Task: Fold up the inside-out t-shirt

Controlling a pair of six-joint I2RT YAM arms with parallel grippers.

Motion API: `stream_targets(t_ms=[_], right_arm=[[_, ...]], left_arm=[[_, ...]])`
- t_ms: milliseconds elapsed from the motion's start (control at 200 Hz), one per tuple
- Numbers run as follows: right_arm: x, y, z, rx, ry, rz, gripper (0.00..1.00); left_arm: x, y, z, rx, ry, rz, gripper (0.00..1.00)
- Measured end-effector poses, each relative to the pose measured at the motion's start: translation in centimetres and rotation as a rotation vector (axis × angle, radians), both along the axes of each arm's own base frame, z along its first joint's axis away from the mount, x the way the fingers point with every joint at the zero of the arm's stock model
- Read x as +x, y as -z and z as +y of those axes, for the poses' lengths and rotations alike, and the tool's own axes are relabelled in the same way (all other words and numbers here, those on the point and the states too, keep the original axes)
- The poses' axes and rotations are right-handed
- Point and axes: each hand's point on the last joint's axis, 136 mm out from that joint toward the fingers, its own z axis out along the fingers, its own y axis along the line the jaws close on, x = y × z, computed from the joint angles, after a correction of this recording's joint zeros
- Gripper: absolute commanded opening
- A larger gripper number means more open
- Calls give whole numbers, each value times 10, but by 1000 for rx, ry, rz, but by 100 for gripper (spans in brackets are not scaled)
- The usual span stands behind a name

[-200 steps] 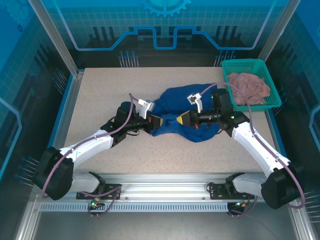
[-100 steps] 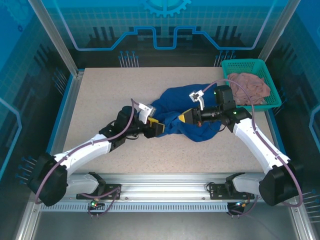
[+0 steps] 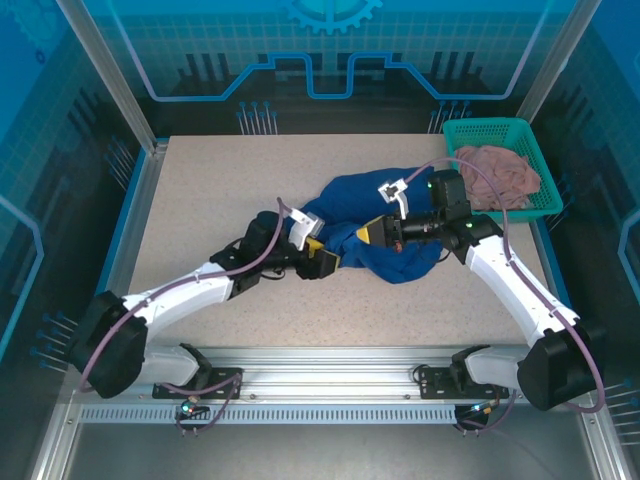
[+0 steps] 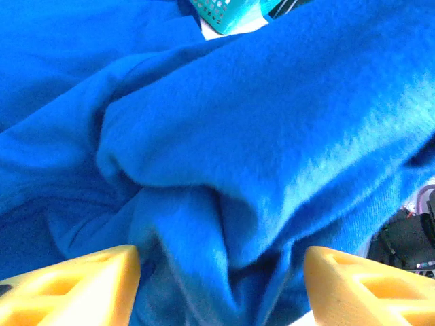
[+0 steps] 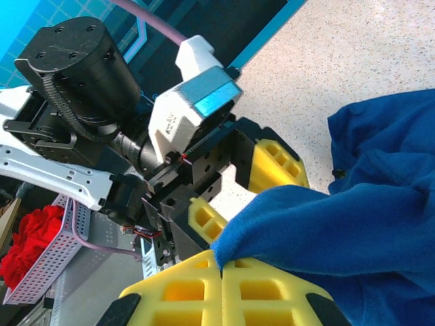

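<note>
The inside-out t-shirt [image 3: 360, 212] is a crumpled royal-blue heap right of the table's centre. My right gripper [image 3: 372, 232] is shut on a fold of its edge, and in the right wrist view the yellow fingertips [image 5: 221, 266] pinch the blue cloth [image 5: 340, 217] and hold it up. My left gripper [image 3: 322, 258] stands open at the shirt's near-left edge, facing the right one. In the left wrist view its two yellow fingers [image 4: 75, 285] are wide apart with loose folds of the t-shirt [image 4: 258, 122] bulging between them, not clamped. The left gripper [image 5: 238, 193] also shows open in the right wrist view.
A teal basket [image 3: 498, 128] stands at the back right corner with a dusty-pink cloth [image 3: 500, 172] in it, close behind the right arm. Bare speckled tabletop [image 3: 220, 190] spreads to the left of the shirt and along the front.
My left gripper has opened, let go of the cloth and shifted right along the shirt's near edge. My right gripper rose slightly with its fold, then held still.
</note>
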Motion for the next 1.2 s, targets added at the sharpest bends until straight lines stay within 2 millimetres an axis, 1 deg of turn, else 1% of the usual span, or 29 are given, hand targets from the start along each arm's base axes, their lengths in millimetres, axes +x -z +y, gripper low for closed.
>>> stream_targets(t_ms=[115,180,260,325,440,510,555,645,705,830,975,1055,1135,1200], right_arm=[[-3,2,-1,-6,-11,7,0],[-7,5,-2,-13,-18,23,0],[-7,7,-11,-26,-2,59,0],[-3,10,-22,-47,41,87,0],[4,23,-40,-134,143,124,0],[5,33,-49,-198,193,139,0],[7,39,-54,-240,226,146,0],[10,45,-56,-292,253,135,0],[10,47,-54,-313,253,126,0],[14,54,-47,-357,247,122,1],[18,63,-39,-398,235,122,17],[23,66,-41,-436,250,99,26],[26,66,-48,-474,277,65,31],[25,59,-52,-476,292,15,34]], left_arm=[[6,-2,-10,-21,22,4,27],[8,-5,-14,-37,33,0,14],[7,-14,-17,-76,55,-4,4],[6,-22,-17,-125,76,-4,0],[2,-38,-10,-216,96,-8,0],[-7,-51,-8,-266,126,-11,0],[-14,-62,-9,-300,157,-21,0],[-24,-79,-11,-349,210,-30,0],[-29,-84,-12,-368,232,-25,0],[-35,-86,-13,-380,262,-8,0],[-40,-84,-15,-374,285,4,0],[-43,-80,-16,-358,294,6,0],[-45,-75,-14,-332,291,0,0],[-44,-71,-12,-305,278,-16,0]])
